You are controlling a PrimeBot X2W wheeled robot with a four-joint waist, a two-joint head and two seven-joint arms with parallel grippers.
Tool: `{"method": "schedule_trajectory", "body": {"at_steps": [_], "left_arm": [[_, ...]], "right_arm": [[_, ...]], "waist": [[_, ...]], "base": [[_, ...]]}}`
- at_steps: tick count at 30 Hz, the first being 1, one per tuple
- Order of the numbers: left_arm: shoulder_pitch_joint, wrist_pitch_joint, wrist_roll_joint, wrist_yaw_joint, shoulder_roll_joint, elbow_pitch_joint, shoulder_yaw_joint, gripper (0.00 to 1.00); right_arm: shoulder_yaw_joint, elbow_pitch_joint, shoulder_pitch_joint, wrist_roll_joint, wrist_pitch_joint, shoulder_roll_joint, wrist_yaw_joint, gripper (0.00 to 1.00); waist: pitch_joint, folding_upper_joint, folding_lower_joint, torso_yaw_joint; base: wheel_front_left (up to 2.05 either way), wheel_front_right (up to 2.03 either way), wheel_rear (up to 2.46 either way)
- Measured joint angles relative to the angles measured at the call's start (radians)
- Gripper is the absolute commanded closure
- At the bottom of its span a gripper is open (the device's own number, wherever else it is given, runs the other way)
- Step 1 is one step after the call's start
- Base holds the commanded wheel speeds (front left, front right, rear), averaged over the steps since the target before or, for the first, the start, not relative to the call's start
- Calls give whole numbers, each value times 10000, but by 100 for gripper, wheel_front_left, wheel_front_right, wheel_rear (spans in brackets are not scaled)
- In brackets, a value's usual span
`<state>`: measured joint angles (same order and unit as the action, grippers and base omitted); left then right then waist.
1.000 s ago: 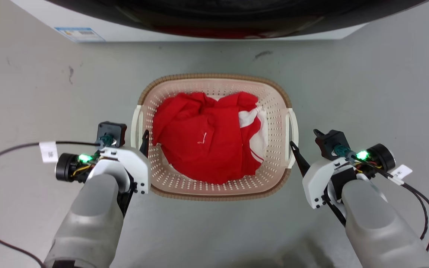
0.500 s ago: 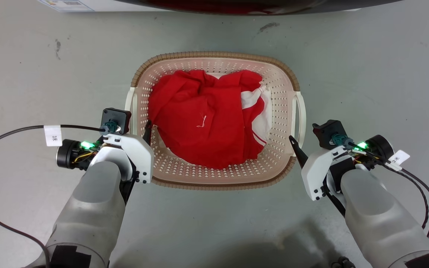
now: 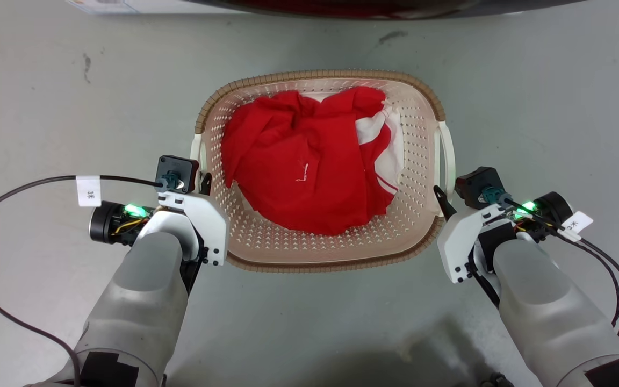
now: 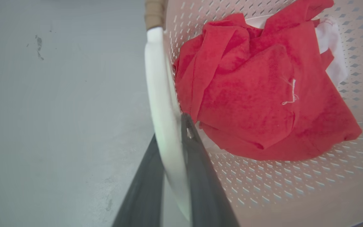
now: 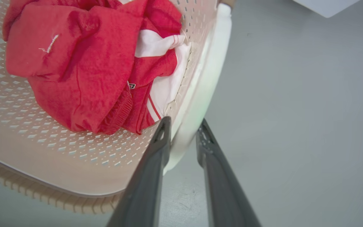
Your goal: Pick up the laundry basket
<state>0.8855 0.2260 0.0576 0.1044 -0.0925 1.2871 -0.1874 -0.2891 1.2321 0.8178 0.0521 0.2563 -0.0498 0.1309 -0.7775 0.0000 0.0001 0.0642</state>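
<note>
Below, grey floor (image 3: 46, 107) (scuffed) surrounds the laundry basket (image 3: 299, 250).

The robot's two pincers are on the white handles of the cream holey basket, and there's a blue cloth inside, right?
Not blue. The crumpled cloth in the cream perforated plastic laundry basket is red with some white, as the head view shows.

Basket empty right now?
No, a bunched red and white garment lies inside the laundry basket.
</note>
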Motion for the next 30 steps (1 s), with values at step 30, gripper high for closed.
{"method": "schedule_trajectory", "body": {"at_steps": [30], "left_arm": [[-3144, -3137, 1789, 205, 353, 31, -1661, 100]], "right_arm": [[-3068, 209, -2546, -3168, -3565, -36, -2, 100]], "waist": [[5714, 1, -3, -339]], "base": [[0, 0, 0]]}}
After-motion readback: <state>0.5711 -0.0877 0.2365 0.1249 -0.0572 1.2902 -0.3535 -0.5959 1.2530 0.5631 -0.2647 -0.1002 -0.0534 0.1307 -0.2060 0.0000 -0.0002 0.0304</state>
